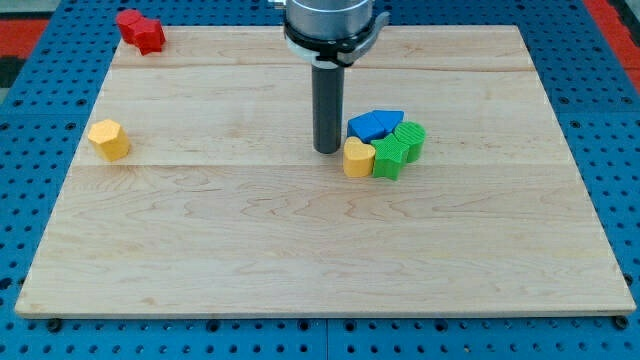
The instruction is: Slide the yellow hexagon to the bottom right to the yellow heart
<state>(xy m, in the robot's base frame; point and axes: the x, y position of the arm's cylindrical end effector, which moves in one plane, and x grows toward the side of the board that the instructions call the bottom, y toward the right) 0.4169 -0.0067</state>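
The yellow hexagon [108, 139] lies near the board's left edge. The yellow heart [358, 157] lies right of the board's middle, touching a green block [389, 158] on its right. My tip [327, 150] stands just left of the yellow heart, very close to it, and far to the right of the yellow hexagon. A blue block [375, 124] and a second green block [410, 138] sit just behind the heart in the same cluster.
Red blocks [140, 30] sit at the board's top left corner, partly over the edge. The wooden board [320, 260] rests on a blue perforated table. The arm's grey collar [332, 25] hangs over the top middle.
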